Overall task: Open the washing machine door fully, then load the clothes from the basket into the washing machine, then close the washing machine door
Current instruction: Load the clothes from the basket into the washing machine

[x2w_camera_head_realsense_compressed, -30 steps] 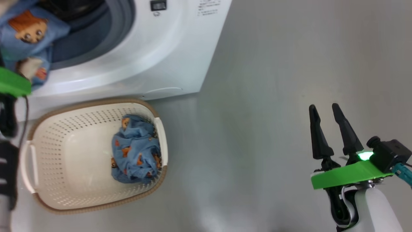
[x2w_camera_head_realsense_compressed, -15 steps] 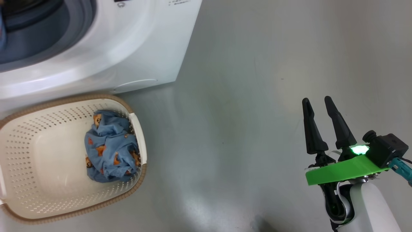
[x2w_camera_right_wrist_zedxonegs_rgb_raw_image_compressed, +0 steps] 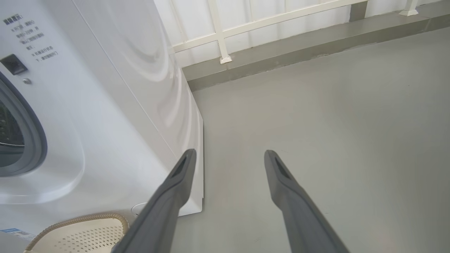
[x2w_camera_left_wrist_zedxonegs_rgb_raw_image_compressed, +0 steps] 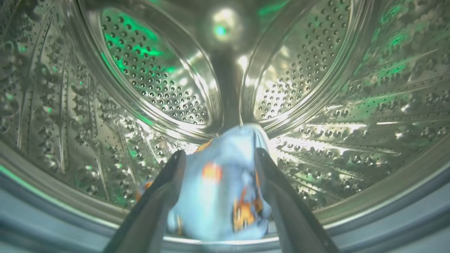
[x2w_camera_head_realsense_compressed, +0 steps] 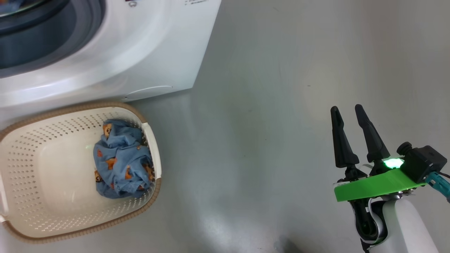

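The white washing machine [x2w_camera_head_realsense_compressed: 140, 52] stands at the upper left with its grey-blue gasket [x2w_camera_head_realsense_compressed: 52, 49] showing; the washing machine door is out of view. Below it sits the cream basket [x2w_camera_head_realsense_compressed: 152, 191] with one bunched light blue bear-print garment [x2w_camera_head_realsense_compressed: 121, 163] against its right wall. My left gripper [x2w_camera_left_wrist_zedxonegs_rgb_raw_image_compressed: 220, 154] is inside the perforated steel drum [x2w_camera_left_wrist_zedxonegs_rgb_raw_image_compressed: 158, 80], open, its fingers wide apart. Another blue bear-print garment [x2w_camera_left_wrist_zedxonegs_rgb_raw_image_compressed: 218, 196], blurred, lies between and beyond them over the drum's lip. My right gripper [x2w_camera_head_realsense_compressed: 346, 109] stands open over bare floor at the lower right, holding nothing.
Grey floor [x2w_camera_head_realsense_compressed: 263, 123] stretches to the right of the machine and basket. In the right wrist view the machine's side [x2w_camera_right_wrist_zedxonegs_rgb_raw_image_compressed: 105, 105] and basket rim [x2w_camera_right_wrist_zedxonegs_rgb_raw_image_compressed: 81, 219] lie left of my right gripper [x2w_camera_right_wrist_zedxonegs_rgb_raw_image_compressed: 230, 154]. A white railing [x2w_camera_right_wrist_zedxonegs_rgb_raw_image_compressed: 225, 31] on a grey curb runs behind.
The head camera has turned, shifting the machine and basket leftward. The garment that hung at the drum mouth in my left gripper is now in the drum, and the left fingers have spread.
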Robot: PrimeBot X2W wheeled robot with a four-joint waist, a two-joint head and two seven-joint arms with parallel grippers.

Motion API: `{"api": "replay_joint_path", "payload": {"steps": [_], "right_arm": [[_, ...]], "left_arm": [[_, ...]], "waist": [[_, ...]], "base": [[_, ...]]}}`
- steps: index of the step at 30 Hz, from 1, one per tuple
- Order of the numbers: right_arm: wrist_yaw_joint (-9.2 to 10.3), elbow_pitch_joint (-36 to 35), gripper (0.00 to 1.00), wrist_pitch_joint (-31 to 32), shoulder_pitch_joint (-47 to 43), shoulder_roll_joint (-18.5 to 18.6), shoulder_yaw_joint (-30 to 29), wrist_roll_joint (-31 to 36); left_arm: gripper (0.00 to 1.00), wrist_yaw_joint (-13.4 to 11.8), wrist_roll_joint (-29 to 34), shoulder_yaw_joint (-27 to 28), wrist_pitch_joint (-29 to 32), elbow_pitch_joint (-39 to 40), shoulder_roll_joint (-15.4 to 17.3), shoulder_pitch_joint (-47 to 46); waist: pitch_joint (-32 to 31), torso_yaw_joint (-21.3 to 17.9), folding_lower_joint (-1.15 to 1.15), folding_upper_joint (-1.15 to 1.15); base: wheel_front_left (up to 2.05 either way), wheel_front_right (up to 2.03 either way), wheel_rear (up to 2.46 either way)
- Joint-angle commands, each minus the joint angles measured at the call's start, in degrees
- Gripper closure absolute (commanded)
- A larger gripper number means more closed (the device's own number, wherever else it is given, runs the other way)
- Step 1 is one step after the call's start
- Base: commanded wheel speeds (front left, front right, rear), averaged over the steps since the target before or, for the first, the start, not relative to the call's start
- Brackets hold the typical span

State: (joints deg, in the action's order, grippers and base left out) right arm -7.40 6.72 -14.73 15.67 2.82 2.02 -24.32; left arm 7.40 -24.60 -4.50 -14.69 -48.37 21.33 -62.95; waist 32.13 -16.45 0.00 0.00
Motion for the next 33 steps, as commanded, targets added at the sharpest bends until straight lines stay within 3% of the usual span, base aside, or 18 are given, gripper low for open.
{"api": "replay_joint_path", "payload": {"steps": [1,10,26,33], "right_arm": [[-0.09,-1.5,0.00,-0.3,0.4,0.1,1.0,0.4],[-0.09,-1.0,0.00,-0.3,0.6,0.1,0.1,2.1],[-0.09,0.9,0.00,-0.3,-1.6,0.1,-2.1,5.4],[-0.09,1.7,0.00,-0.3,-4.5,1.9,-2.7,5.3]], "left_arm": [[0.00,0.1,-0.6,0.6,-0.3,0.9,2.7,1.0],[0.00,0.1,0.1,0.9,-0.3,4.0,1.0,5.9],[0.00,0.1,4.2,6.6,-0.3,16.2,-7.4,25.9],[0.00,0.1,6.6,6.7,-0.3,21.1,-10.3,35.0]], "waist": [[-0.2,0.3,0.00,0.00],[-2.6,1.9,0.00,0.00],[-10.5,6.1,0.00,0.00],[-15.6,8.6,0.00,0.00]], "base": [[0.00,0.00,0.00],[0.00,0.00,0.00],[0.00,0.00,0.00],[0.00,0.00,0.00]]}}
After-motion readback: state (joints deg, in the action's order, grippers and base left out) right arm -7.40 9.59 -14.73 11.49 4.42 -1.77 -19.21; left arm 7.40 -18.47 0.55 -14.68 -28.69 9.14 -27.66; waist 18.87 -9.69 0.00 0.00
